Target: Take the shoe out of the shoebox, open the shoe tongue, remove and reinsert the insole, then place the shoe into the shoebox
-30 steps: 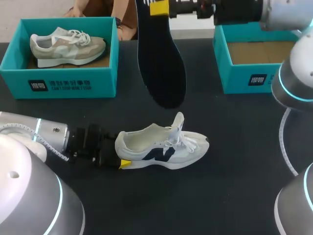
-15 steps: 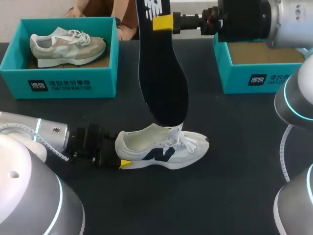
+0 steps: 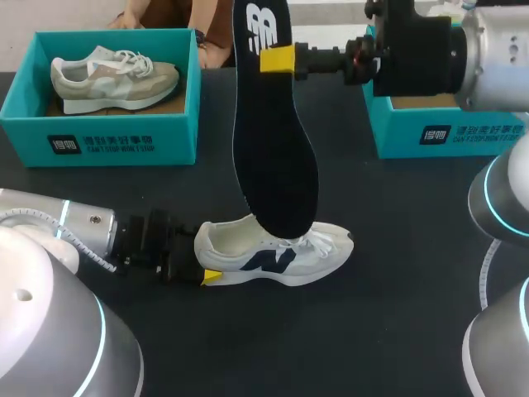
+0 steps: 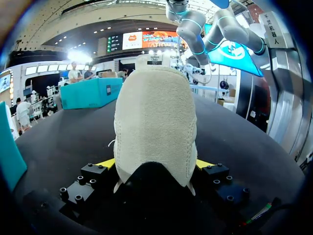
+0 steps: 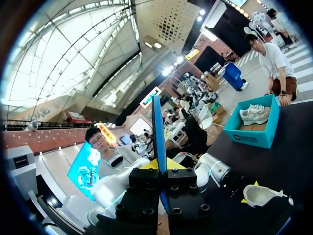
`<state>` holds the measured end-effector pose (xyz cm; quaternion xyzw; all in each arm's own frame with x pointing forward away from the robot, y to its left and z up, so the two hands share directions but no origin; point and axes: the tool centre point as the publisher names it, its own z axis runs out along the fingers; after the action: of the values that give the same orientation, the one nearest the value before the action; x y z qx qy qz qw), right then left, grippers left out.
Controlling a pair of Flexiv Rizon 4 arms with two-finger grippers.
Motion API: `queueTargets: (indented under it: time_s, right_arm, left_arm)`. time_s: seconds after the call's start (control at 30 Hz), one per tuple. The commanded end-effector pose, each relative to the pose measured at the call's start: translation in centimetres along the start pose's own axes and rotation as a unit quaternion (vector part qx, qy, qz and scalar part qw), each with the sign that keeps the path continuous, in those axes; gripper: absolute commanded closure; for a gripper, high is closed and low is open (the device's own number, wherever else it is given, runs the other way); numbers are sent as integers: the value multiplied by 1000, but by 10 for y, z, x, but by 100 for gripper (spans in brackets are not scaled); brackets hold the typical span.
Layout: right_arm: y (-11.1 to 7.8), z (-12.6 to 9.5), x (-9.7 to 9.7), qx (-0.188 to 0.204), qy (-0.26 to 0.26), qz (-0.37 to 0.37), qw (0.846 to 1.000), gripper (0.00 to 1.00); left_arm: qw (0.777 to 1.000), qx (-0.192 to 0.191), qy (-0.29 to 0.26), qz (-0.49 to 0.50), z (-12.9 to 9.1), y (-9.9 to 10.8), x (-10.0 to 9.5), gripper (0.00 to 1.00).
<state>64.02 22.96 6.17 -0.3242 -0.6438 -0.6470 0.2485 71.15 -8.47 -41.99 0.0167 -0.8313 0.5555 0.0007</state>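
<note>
1. Right gripper [image 3: 278, 59]: the yellow tips are pinched on the heel end of the insole [image 3: 273, 141]. The insole hangs near-vertical below the gripper, toe end down.
2. Left gripper [image 4: 154, 165]: the fingers are pressed against the heel of the shoe [image 3: 273, 258] from both sides. The shoe sits sole-down on the table, toe pointing away from the fingers.
3. Change over the last second: the right arm has dropped the insole toward the shoe. The toe tip was hanging clear above it and now overlaps the shoe's opening in the head view. I can't tell whether it is inside the collar or just in front, because the insole hides the tongue.
4. The left gripper and shoe haven't moved.
5. My read is that removal is done and reinsertion is just starting. The next move probably needs the insole tilted flatter so the toe feeds forward under the tongue. The risk is snagging on the tongue or laces.
6. The empty shoebox [image 3: 438, 124] sits just beyond the right gripper, and the shoe is not in it yet.
</note>
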Motion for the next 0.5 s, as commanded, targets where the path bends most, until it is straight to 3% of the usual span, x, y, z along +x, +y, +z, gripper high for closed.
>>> queueTargets:
  time_s: [0.03,0.5]
  right_arm:
    - [-12,-5,0,-6,-1,6,1000,100]
    - [-13,-6,-2,1,-4,15,1000,100]
  left_arm:
    - [1000,-1,0,0,5,4,2,100]
    - [1000,-1,0,0,5,4,2,100]
